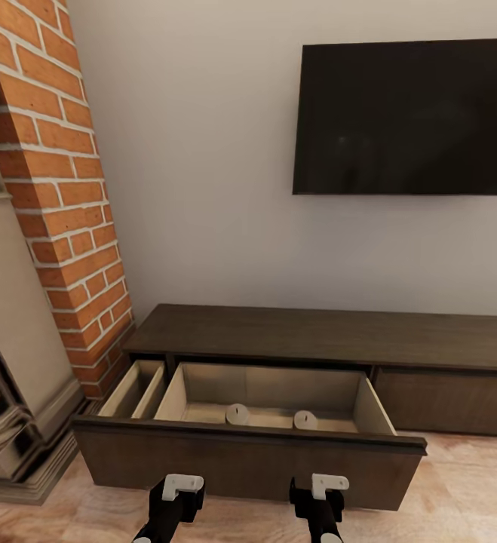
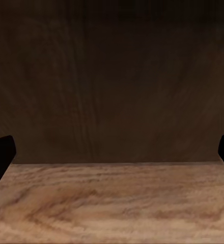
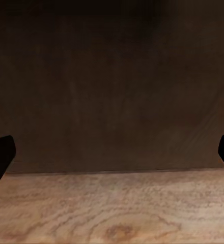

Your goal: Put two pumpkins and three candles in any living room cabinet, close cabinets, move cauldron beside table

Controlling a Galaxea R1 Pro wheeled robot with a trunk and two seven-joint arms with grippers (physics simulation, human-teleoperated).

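The long low dark brown cabinet point(image 1: 316, 335) stands against the wall with its wide left drawer point(image 1: 248, 452) pulled out. Two stubby beige candles point(image 1: 237, 414) point(image 1: 305, 420) stand side by side on the drawer's pale wood bottom. My left gripper point(image 1: 174, 490) and right gripper point(image 1: 323, 490) hang low in front of the drawer front, a little apart from it. Both wrist views face that dark drawer front point(image 2: 112, 76) point(image 3: 112, 76) over the plank floor, with black fingertips point(image 2: 0, 152) point(image 3: 0, 152) spread wide and nothing between them. Pumpkins, a third candle, cauldron and table are out of view.
A red brick chimney point(image 1: 59, 188) and an ornate stone fireplace point(image 1: 7, 362) stand close on the left of the drawer. A black TV point(image 1: 406, 117) hangs on the wall above. The cabinet's right drawer front point(image 1: 452, 400) is pushed in. Light wood floor point(image 1: 467, 490) lies on the right.
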